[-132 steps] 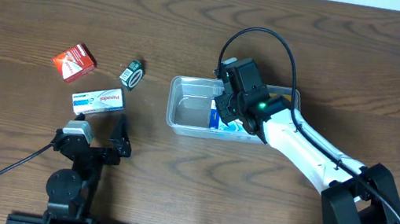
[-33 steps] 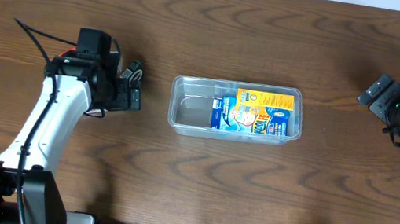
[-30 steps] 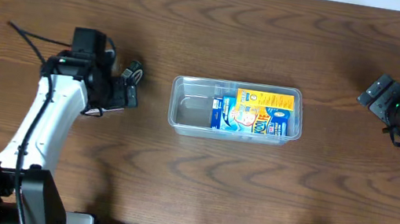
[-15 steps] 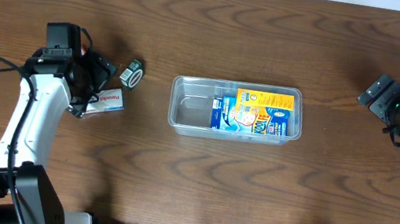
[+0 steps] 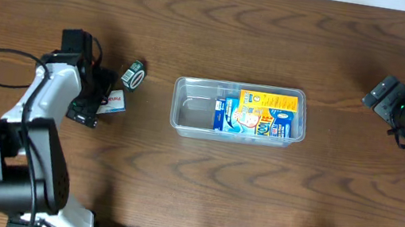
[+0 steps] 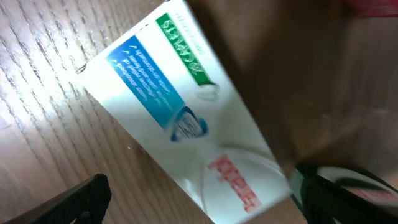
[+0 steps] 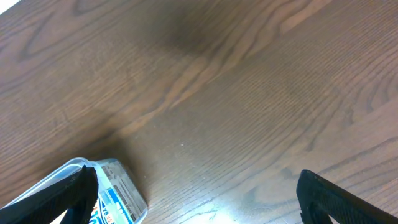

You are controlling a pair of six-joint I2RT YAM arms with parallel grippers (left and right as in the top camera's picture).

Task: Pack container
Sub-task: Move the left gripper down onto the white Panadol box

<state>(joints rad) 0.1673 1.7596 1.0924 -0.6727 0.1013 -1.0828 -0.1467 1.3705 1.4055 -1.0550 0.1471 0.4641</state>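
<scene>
The clear container (image 5: pixel 187 110) sits mid-table with a blue box (image 5: pixel 228 116) and a yellow box (image 5: pixel 271 112) lying in its right part; its left part is bare. A white medicine box (image 5: pixel 114 103) lies left of it. My left gripper (image 5: pixel 94 104) hovers low over that box, open. In the left wrist view the white box (image 6: pixel 180 118) lies between the spread fingers of the left gripper (image 6: pixel 199 208), untouched. My right gripper (image 5: pixel 378 95) is open at the far right, holding nothing. The container's corner (image 7: pixel 115 183) shows beside the right gripper's (image 7: pixel 199 205) left finger.
A small dark green box (image 5: pixel 135 75) lies just above and right of the white box. A red edge (image 6: pixel 373 6) shows at the top right of the left wrist view. The left arm's cable (image 5: pixel 1 63) loops over the table on the left.
My left arm has swung so its gripper now points down over the white box, closer to it than half a second ago. The right arm has moved up and away to the right, and the container has not moved.
</scene>
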